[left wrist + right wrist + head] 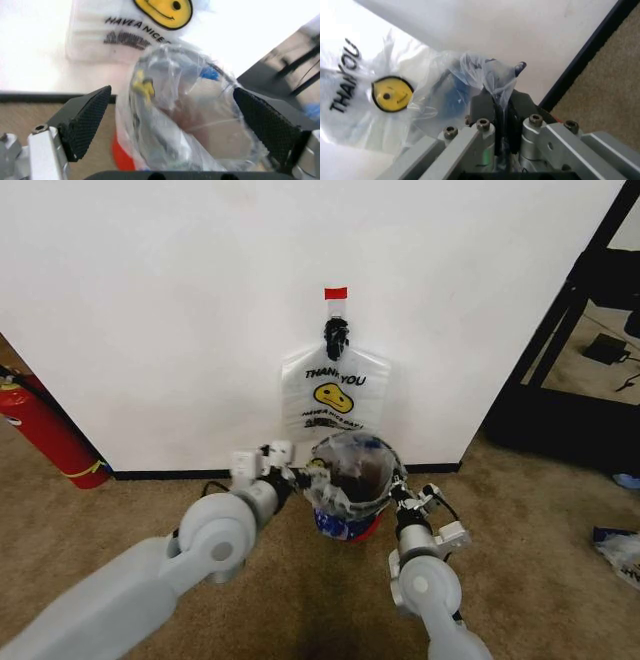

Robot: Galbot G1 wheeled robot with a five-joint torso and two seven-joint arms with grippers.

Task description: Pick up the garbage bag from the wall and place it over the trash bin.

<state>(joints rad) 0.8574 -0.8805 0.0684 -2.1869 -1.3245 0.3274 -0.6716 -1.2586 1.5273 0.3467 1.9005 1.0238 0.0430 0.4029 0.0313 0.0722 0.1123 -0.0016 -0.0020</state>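
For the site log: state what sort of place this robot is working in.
Probably an office or lab corner, not a home: worn brown carpet, a plain white wall with black baseboard, a red fire extinguisher standing on the floor, and a black metal rack at the far right.

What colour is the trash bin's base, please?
Red, clearest in the left wrist view, below the garbage bag: base.
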